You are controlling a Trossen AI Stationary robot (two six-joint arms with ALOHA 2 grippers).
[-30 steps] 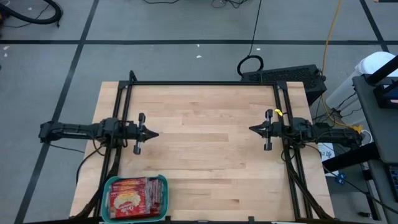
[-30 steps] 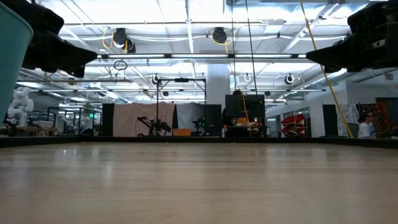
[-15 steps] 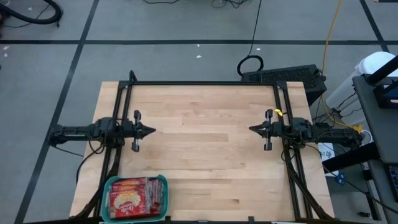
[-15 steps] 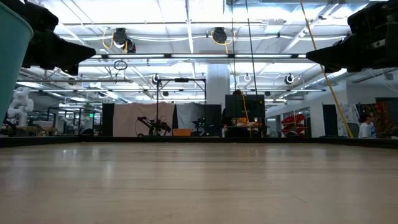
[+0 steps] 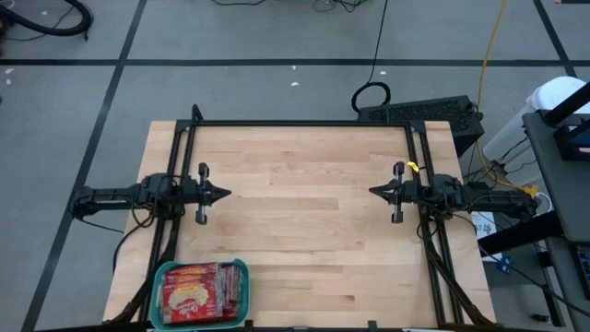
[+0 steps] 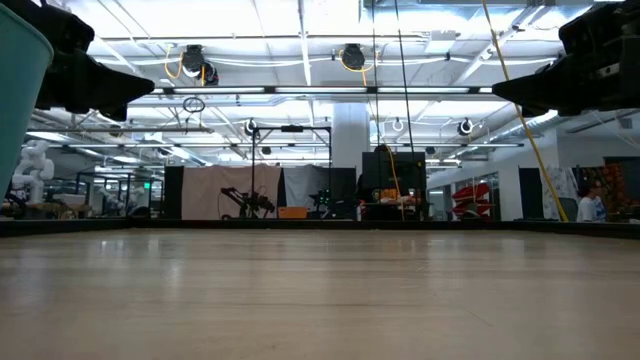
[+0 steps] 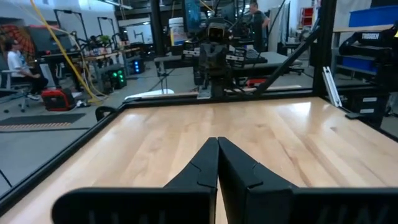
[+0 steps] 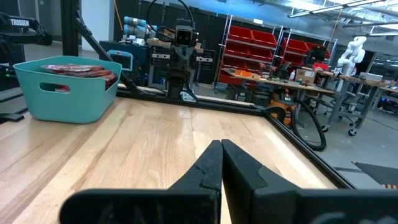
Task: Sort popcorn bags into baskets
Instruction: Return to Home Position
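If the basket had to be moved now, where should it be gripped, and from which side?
Take the basket by its rim above the handle slot, coming down from above: the wall is thin and upright and the top is open. The left end effector, which is shut, is probably the nearer one.

The basket (image 8: 81, 93) stands on the table (image 5: 304, 240) at its corner on the left arm's side, at the lower edge in the high view. The popcorn bags (image 5: 194, 293) lie inside it, seemingly stacked flat. The left gripper (image 5: 226, 195) hangs over the table's left side, the right gripper (image 5: 373, 192) over its right, tips facing, well apart, bare boards between
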